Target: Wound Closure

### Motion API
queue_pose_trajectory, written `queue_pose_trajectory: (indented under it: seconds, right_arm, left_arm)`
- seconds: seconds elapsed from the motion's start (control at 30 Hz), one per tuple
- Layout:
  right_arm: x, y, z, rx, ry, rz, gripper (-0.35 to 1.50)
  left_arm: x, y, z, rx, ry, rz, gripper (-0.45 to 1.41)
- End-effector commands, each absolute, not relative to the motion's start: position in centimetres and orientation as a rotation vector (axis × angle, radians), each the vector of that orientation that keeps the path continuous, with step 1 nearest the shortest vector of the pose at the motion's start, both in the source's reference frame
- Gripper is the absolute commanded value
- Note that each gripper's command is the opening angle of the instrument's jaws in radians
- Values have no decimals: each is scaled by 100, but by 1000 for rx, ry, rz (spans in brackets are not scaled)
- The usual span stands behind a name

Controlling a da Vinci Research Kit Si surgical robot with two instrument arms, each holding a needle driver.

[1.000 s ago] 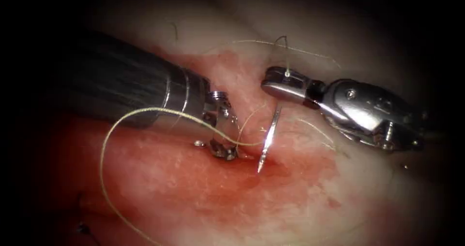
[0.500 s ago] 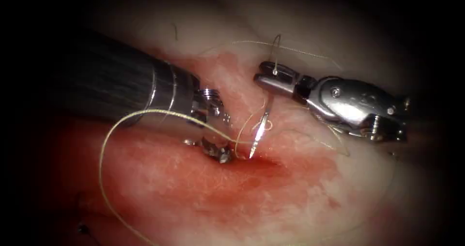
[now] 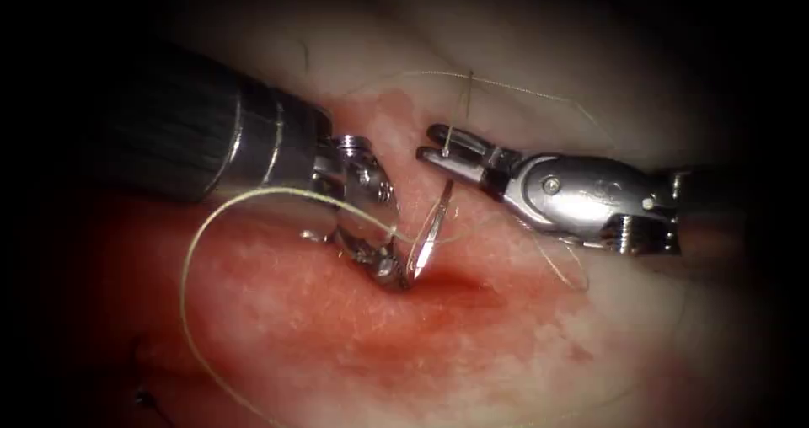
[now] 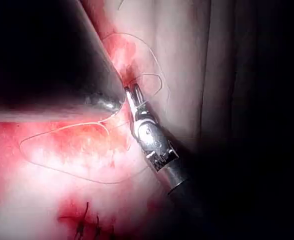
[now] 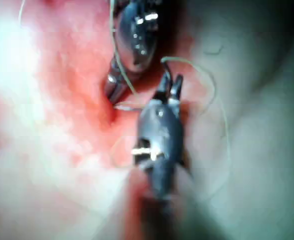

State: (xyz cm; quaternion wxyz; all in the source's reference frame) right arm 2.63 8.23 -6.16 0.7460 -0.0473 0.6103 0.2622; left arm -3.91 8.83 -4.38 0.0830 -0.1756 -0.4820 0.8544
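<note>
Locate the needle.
In the endoscope view the needle stands at the cut in the tissue, point down beside the left tool, below the right tool.

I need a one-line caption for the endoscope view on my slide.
Left hand holds the needle near its tip at the cut; right hand open above.

Darkness rings the endoscope view on every side. Light falls brightest at the middle and fades toward the black edges.

Light: brightest on the tissue [image 3: 354,327] just below my left tool [image 3: 388,270], dimmer farther out.
Glare: white glints on my right tool [image 3: 428,141], behind its jaws.
Shadow: blackness rings everything far from both tools.
</note>
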Motion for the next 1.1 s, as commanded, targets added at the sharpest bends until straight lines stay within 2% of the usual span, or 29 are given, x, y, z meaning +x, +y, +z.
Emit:
queue_pose_trajectory:
  seconds: [0.03, 0.57, 1.1]
  right_arm:
    - [271, 817, -613, -94, 1340, 565, -35]
    - [270, 806, -620, -61, 1337, 541, -35]
    - [269, 814, -622, -35, 1350, 567, -35]
  left_arm:
    - [-395, 884, -434, -529, -1432, 2554, 17]
    - [-372, 865, -471, -563, -1335, 2581, 16]
    - [-392, 826, -509, -686, -1147, 2573, 9]
